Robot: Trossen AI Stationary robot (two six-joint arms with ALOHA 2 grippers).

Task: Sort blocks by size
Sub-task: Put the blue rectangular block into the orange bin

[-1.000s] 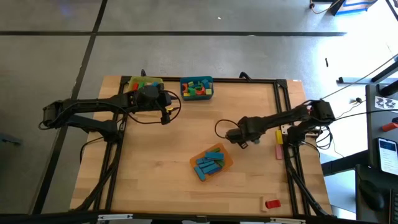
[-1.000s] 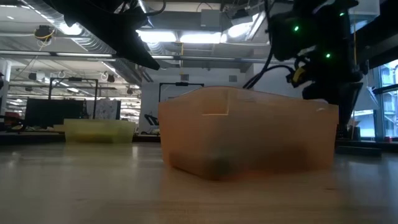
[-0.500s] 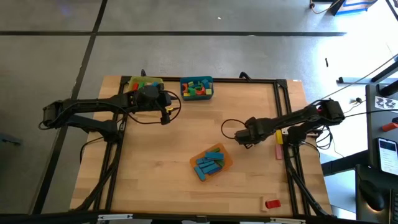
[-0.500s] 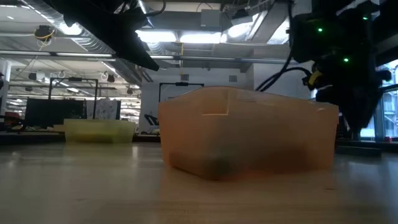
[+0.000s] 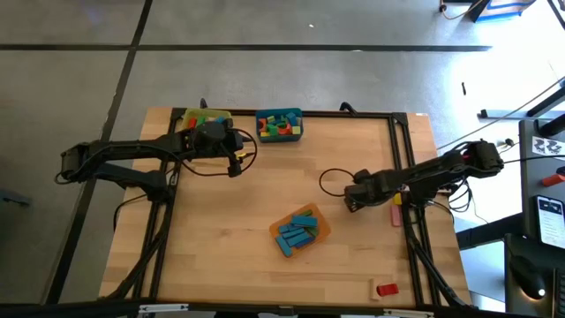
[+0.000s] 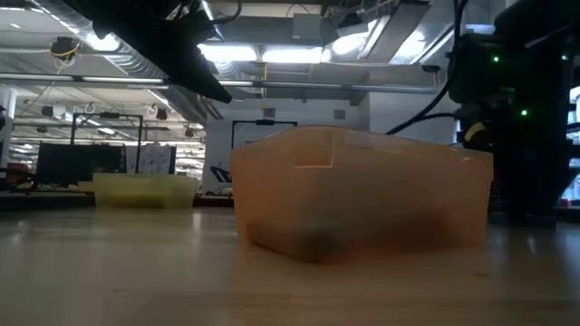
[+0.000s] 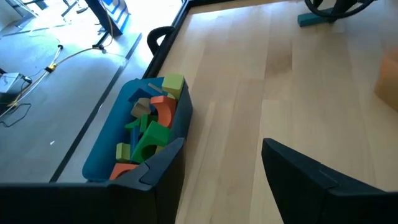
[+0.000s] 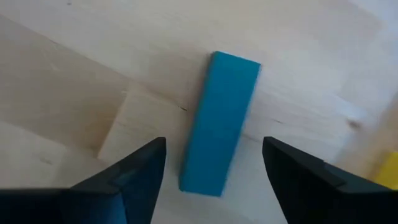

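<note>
- Three bins: yellow bin, teal bin, orange bin.
- One long blue block lies flat on the surface, its long axis running away from the right tool, whose fingers stand apart, astride its near end.
- The left tool, fingers apart, hovers beside the teal bin.
- A red block lies near the surface's edge.

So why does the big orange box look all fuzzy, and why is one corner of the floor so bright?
Low view: the translucent orange plastic bin sits very near the lens, so it blurs. High view: sunlight glares off the grey floor at the upper right; the wooden table stays evenly lit.
</note>
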